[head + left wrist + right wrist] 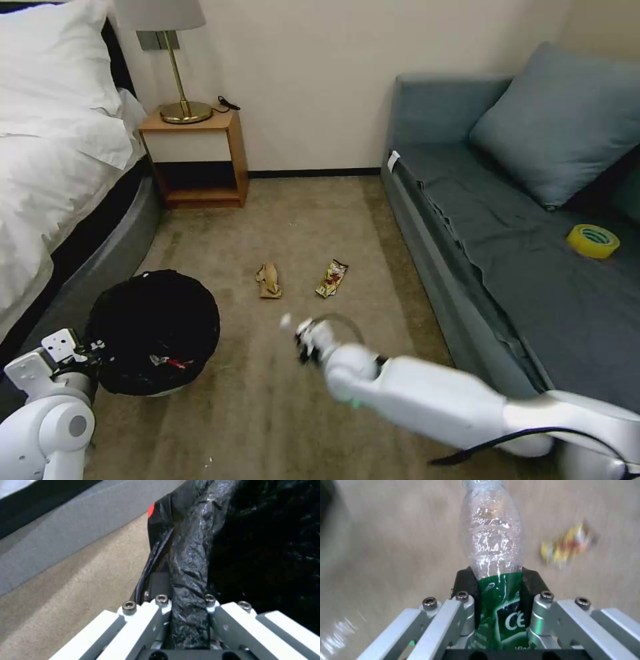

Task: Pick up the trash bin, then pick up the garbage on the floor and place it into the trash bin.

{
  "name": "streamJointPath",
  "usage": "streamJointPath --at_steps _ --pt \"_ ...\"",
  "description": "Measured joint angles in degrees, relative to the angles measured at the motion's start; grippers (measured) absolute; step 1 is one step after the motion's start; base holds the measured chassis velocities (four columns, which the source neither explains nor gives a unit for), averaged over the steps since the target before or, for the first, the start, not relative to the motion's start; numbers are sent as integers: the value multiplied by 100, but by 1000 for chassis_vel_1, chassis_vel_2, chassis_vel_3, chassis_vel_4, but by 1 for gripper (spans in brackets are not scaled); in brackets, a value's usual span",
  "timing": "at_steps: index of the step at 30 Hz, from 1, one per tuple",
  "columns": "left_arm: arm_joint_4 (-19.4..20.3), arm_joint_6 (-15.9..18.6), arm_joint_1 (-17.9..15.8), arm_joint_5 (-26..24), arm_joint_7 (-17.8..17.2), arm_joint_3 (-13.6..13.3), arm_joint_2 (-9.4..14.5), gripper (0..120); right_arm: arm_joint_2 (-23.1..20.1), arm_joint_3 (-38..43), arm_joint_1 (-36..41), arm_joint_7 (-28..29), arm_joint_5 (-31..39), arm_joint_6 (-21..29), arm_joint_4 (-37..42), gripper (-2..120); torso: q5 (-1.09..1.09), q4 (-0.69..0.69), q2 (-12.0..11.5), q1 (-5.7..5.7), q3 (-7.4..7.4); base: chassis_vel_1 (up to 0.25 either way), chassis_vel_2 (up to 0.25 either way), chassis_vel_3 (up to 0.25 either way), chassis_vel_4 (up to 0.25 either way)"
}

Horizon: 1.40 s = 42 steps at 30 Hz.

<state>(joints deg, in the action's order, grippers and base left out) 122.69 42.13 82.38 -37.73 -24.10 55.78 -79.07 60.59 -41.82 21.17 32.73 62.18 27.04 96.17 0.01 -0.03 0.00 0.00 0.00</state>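
Over carpet | right end effector clamps crinkled clear bottle

Soft, even room light, with faint shadows. The right end effector is motion-blurred, as are the carpet and snack wrapper beneath. Glare glints off the bin liner.

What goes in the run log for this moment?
left pincer: shut on trash bin rim | right pincer: shut on bottle, above floor
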Motion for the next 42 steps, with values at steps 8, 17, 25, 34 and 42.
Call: streamJointPath --at_steps 8,17,25,34,42 --pt "67 0 35 8 -1 -100 -36 3 901 439 -692 528 1135 36 1324 19 -2 4 0 0 -1 0 0 0 0" --pt "226 0 90 63 -11 -145 -151 3 2109 -547 -870 874 1080 -202 754 19 -3 4 0 0 -1 0 0 0 0" --pt "294 0 104 81 -21 -173 -194 3 2624 -1185 -904 878 881 -439 2 19 -2 4 0 0 0 0 0 0 0" --pt "298 0 89 133 -26 -252 -247 3 2959 -1355 -872 790 489 -500 -455 50 -2 3 0 0 0 0 0 0 0" --pt "298 0 85 130 -28 -250 -226 3 2754 -1348 -881 754 377 -438 -365 78 -1 2 0 0 0 0 0 0 0"
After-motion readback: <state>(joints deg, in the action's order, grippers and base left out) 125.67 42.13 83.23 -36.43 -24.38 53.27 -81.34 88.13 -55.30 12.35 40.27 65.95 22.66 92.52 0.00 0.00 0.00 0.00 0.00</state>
